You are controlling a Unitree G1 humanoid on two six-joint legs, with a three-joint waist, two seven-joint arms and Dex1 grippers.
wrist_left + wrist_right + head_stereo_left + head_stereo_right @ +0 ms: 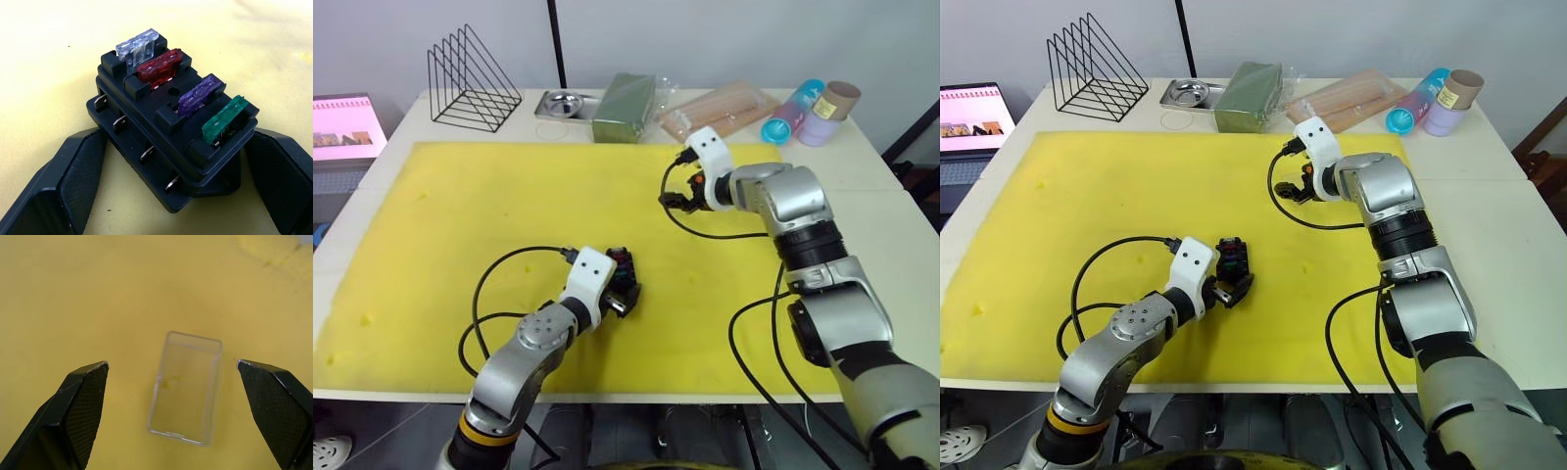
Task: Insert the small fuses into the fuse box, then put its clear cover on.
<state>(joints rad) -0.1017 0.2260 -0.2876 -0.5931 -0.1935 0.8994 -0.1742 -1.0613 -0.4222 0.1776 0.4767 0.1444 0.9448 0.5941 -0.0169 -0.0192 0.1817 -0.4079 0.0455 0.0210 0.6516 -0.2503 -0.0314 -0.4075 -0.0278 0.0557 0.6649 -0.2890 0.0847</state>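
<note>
fuse box (pixel 168 128) down on the yellow mat (pixel 460 225), near the front edge, right between the wide-apart fingers of the left gripper (pixel 171 196). fingers on both sides of the box, close beside it, not squeezing it yet as far as can be seen. all four small fuses (pixel 181 93) already pushed into the top slots: clear-grey, red, purple, green, in a slanted row.

clear cover (pixel 186 387) flat on the mat further back, well apart from the box. right gripper (pixel 171 416) above it, fingers spread wide with one on each side, holding nothing.

probably very light and thin, that cover. stiff, smooth and slippery, so likely to pop out of a hard pinch or crack if squeezed too much. best guess: a soft pinch across the two long sides, near the middle, so it stays level. box looks hard and solid, good to steady by its long sides, away from the little metal tabs (pixel 120 123) poking out.

hard to spot the cover from the head views, see-through against the yellow. hard to tell which way up it lies, open side or closed. far side of the box hidden. cannot tell how deep the fuses sit.
</note>
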